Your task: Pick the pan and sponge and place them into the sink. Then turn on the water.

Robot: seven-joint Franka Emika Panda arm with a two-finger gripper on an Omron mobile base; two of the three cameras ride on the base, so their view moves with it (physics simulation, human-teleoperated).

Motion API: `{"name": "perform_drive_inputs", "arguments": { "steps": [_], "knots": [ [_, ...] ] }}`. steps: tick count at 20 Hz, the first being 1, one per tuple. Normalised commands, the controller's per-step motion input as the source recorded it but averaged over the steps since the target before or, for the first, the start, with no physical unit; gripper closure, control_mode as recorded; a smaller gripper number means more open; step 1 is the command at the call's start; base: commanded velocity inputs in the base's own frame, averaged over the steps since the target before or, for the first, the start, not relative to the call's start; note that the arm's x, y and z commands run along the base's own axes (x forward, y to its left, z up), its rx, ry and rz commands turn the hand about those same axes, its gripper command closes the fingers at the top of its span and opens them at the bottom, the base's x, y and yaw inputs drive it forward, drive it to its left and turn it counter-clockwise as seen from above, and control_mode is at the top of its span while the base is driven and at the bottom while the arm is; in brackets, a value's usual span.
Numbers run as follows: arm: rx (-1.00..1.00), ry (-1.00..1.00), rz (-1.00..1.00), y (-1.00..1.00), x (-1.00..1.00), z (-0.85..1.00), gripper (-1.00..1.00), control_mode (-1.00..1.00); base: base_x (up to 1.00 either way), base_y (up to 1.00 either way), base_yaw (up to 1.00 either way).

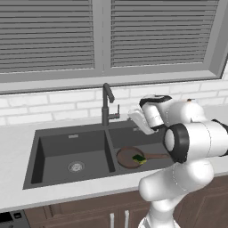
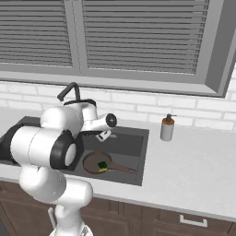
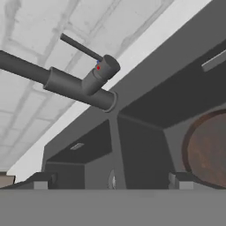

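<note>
The dark reddish-brown pan (image 1: 128,157) lies in the right basin of the dark grey sink (image 1: 53,147), its handle pointing right. The small green and yellow sponge (image 1: 139,158) rests on the pan (image 2: 94,162), toward the handle side (image 2: 103,165). My gripper (image 1: 136,117) hovers open above the right basin, just right of the gooseneck faucet (image 1: 107,105), with nothing between its fingers. In the hand view the two fingertips (image 3: 180,180) stand wide apart, the faucet base and its lever (image 3: 81,47) are ahead, and the pan's rim (image 3: 207,150) shows at the right. No water stream is visible.
A soap bottle with a pump (image 2: 167,128) stands on the counter right of the sink (image 2: 138,143). A white tiled wall and a window with blinds rise behind the faucet. The left basin (image 1: 75,166) shows its round drain.
</note>
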Motion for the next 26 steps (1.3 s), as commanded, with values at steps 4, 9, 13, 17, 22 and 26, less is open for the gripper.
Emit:
{"name": "perform_drive_inputs", "arguments": {
  "steps": [4,9,13,17,22,26],
  "knots": [
    [0.02,-0.13,-0.02,0.20,0.17,0.00,-1.00,-1.00,0.00,0.00,0.00],
    [0.01,-0.02,-0.01,0.13,0.27,0.00,-1.00,-1.00,0.00,0.00,0.00],
    [0.00,0.00,-0.02,0.00,0.43,0.00,-1.00,-1.00,0.00,0.00,0.00],
    [0.00,0.00,-0.02,0.00,0.42,0.00,-1.00,-1.00,0.00,0.00,0.00],
    [0.00,0.00,-0.01,0.02,0.41,0.00,-1.00,-1.00,0.00,0.00,0.00],
    [0.00,0.00,0.00,0.00,0.42,-0.06,-1.00,-1.00,0.00,0.00,0.00]
  ]
}}
